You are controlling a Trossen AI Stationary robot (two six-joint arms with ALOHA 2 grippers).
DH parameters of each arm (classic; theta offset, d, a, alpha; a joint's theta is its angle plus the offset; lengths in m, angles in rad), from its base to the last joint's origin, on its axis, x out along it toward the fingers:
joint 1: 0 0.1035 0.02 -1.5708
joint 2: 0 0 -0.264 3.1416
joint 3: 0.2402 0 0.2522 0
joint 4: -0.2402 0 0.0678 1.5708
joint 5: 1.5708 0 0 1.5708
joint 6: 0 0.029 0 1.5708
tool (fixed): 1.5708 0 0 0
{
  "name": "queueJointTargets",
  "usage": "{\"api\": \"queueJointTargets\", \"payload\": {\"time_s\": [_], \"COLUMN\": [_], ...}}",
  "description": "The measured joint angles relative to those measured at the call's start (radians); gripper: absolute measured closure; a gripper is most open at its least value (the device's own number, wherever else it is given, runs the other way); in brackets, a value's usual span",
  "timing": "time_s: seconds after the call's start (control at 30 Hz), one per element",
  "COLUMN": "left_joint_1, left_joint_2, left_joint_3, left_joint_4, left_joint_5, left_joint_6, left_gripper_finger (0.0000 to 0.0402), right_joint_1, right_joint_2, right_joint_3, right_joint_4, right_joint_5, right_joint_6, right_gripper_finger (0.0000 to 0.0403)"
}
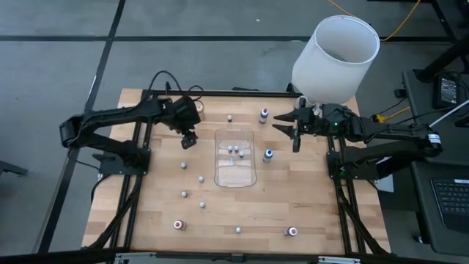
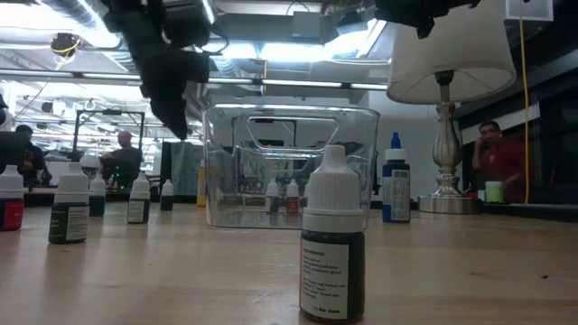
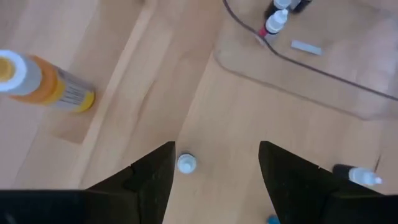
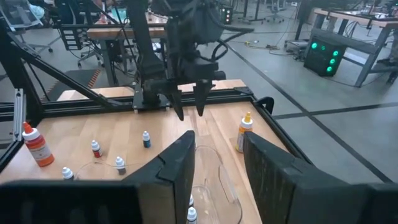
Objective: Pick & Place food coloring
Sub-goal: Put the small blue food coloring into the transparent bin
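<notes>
Several tiny food coloring bottles stand scattered on the wooden table [image 1: 308, 205], among them a red one [image 1: 178, 224] and a blue one [image 1: 268, 155]. A few stand inside the clear tray [image 1: 234, 158]. My left gripper [image 1: 188, 139] hangs open left of the tray, pointing steeply down. In the left wrist view, a white-capped bottle [image 3: 186, 163] stands on the table below the left gripper [image 3: 214, 171], between its fingertips and close beside one finger; no touch shows. My right gripper [image 1: 296, 134] hovers open right of the tray, with nothing between its fingers [image 4: 214, 162].
A big white lamp [image 1: 335, 59] stands at the far right corner. An orange-yellow bottle [image 3: 43, 84] is near the far left edge, and another small bottle [image 3: 357, 176] is close to the left gripper. Free wood lies toward the near edge. People show in the room behind.
</notes>
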Motion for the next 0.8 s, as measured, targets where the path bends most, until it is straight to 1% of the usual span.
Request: {"api": "queueJointTargets", "payload": {"time_s": [0.07, 0.13, 0.2, 0.47, 0.8], "left_joint_1": [0.004, 0.003, 0.003, 0.003, 0.003], "left_joint_2": [-0.031, -0.056, -0.074, -0.076, -0.076], "left_joint_3": [-0.06, -0.107, -0.132, -0.132, -0.132], "left_joint_4": [0.057, 0.109, 0.118, 0.127, 0.104], "left_joint_5": [0.034, 0.034, 0.031, 0.005, 0.002], "left_joint_6": [-0.014, -0.041, -0.057, -0.086, -0.096], "left_gripper_finger": [0.0175, 0.0175, 0.0175, 0.0175, 0.0175], "right_joint_1": [0.0, 0.0, 0.0, 0.0, 0.0], "right_joint_2": [0.0, 0.0, 0.0, 0.0, 0.0], "right_joint_3": [0.0, 0.0, 0.0, 0.0, 0.0], "right_joint_4": [-0.004, -0.011, -0.013, -0.015, -0.021], "right_joint_5": [0.0, 0.0, 0.0, -0.001, -0.001], "right_joint_6": [-0.001, -0.001, -0.001, -0.006, -0.03], "right_gripper_finger": [0.0265, 0.0265, 0.0265, 0.0265, 0.0265]}}
